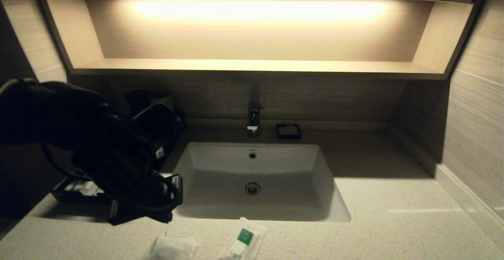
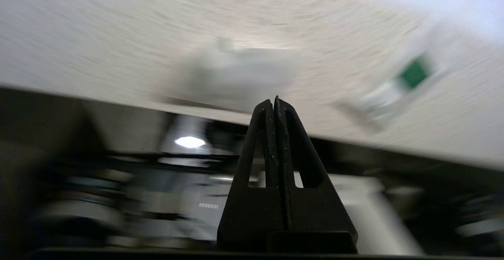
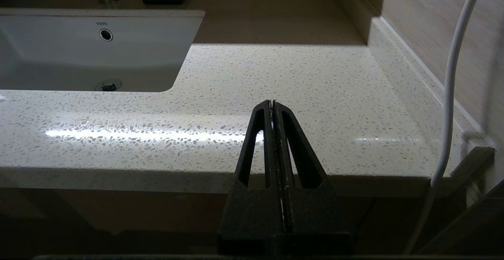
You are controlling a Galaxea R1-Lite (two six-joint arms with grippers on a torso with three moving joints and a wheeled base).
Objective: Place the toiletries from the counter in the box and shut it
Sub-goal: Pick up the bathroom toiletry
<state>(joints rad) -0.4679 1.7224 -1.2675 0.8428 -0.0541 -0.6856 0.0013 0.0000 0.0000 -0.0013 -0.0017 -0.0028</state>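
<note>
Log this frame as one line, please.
left gripper: shut, empty, above counter near box | right gripper: shut, parked off counter edge | packets on counter, front of sink

Your left arm hides most of the box in the head view, so you can't read its contents. Two packets, the white one and the green-labelled one, are cut off by the bottom edge. The left wrist view smears both into blurs.
</note>
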